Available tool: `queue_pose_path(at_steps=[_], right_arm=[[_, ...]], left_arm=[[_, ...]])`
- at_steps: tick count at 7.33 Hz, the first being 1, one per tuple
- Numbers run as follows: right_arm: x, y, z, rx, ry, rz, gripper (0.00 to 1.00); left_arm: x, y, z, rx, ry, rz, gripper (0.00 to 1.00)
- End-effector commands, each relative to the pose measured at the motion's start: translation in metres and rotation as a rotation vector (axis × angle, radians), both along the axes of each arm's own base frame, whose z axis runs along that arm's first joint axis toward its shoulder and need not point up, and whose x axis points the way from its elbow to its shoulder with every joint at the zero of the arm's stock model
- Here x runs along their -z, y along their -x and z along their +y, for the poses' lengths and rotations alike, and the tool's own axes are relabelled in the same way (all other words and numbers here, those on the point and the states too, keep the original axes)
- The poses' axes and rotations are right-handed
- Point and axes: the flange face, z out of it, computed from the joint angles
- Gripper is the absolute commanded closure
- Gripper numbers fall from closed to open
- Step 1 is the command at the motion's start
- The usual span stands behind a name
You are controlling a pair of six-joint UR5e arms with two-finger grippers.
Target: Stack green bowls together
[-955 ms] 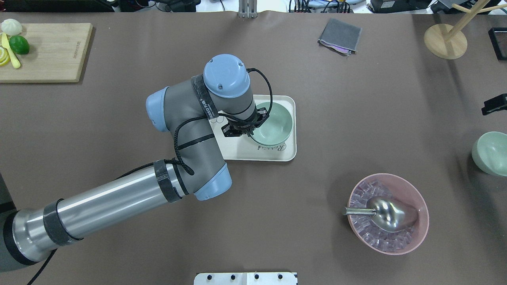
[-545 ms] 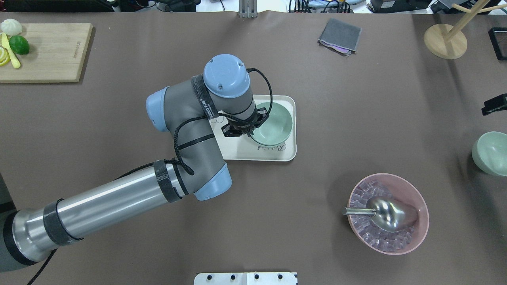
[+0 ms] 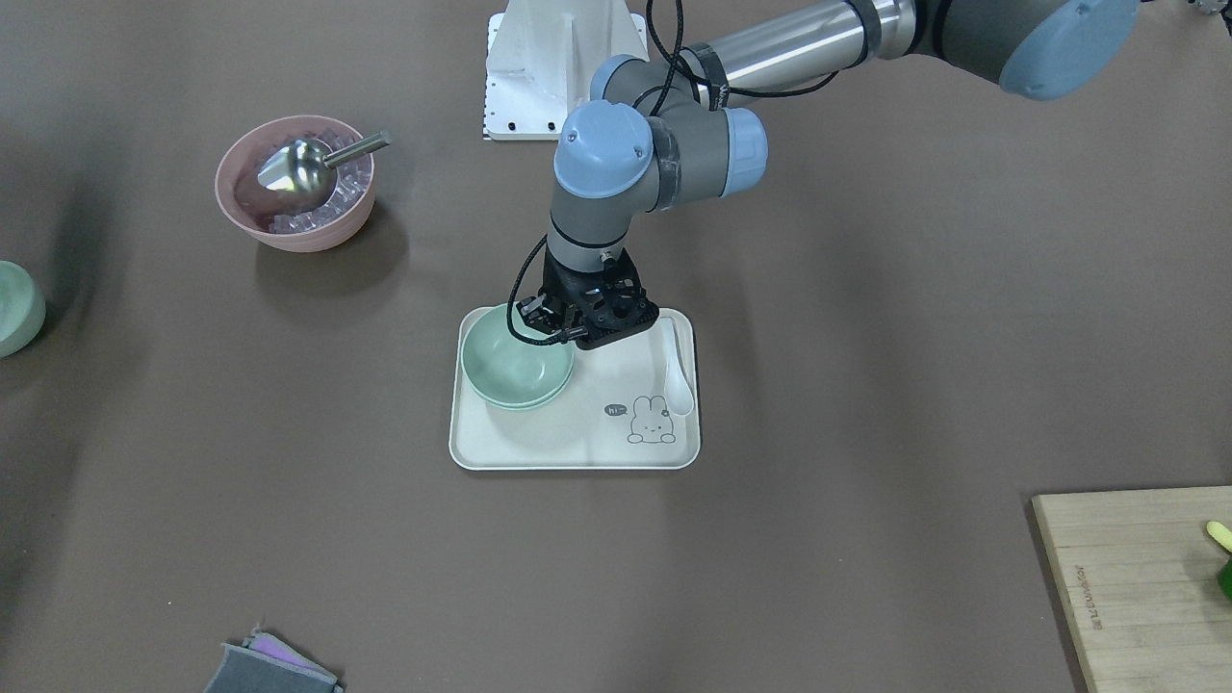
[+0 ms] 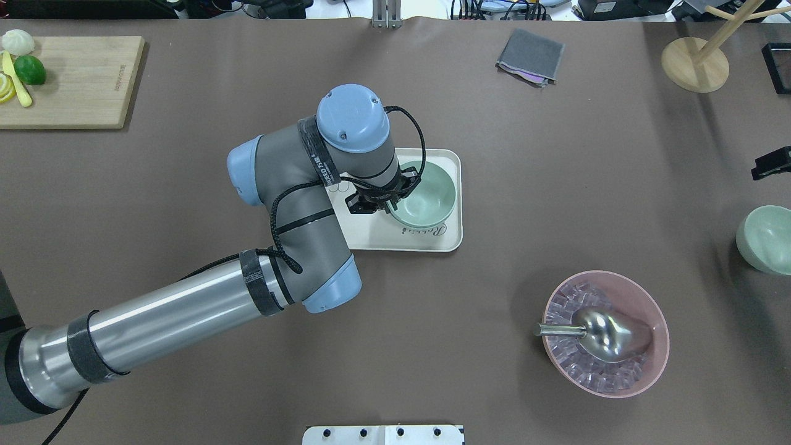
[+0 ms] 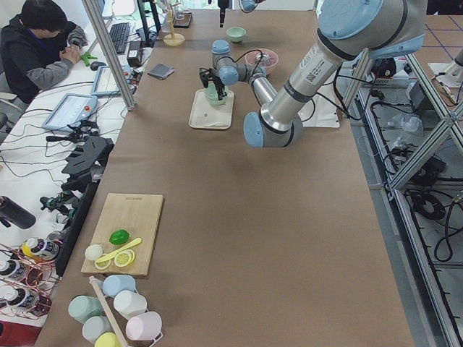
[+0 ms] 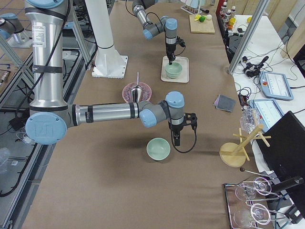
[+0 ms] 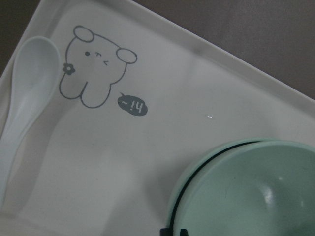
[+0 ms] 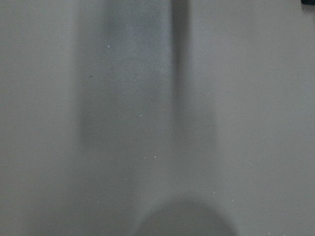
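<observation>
The left gripper [image 4: 387, 203] stands over the cream tray [image 3: 577, 445] at the middle of the counter [image 4: 556, 185]. Its fingertips are pinched close on the rim of the upper green bowl [image 7: 256, 196]. That bowl sits nested in the lower green bowl [image 7: 173, 201], slightly off-centre, with a dark gap between the two rims on one side. Both occupy one end of the tray, and a white spoon [image 3: 681, 380] lies along the opposite edge. The third green bowl [image 4: 765, 240] rests alone on the counter, well apart, near the right gripper [image 6: 177, 139], which points downward; whether it is released or clenched cannot be told. A pink bowl [image 3: 294, 239] holding a metal scoop [image 4: 612, 337] stands apart from the tray.
</observation>
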Motion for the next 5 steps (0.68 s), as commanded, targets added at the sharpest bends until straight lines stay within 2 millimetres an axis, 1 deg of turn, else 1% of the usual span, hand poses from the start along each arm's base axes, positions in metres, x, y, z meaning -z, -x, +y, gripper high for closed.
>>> queue_pose_path(at_steps=[1, 3, 5], right_arm=[[0.001, 0.0, -0.001, -0.001, -0.001, -0.001, 0.0], [0.001, 0.0, -0.001, -0.001, -0.001, -0.001, 0.0], [0.0, 0.0, -0.001, 0.001, 0.0, 0.0, 0.0]], left_arm=[[-0.001, 0.0, 0.001, -0.001, -0.008, 0.011, 0.02], [0.005, 0.004, 0.001, -0.002, -0.015, 0.024, 0.02], [0.026, 0.021, 0.005, -0.016, -0.025, 0.071, 0.02]])
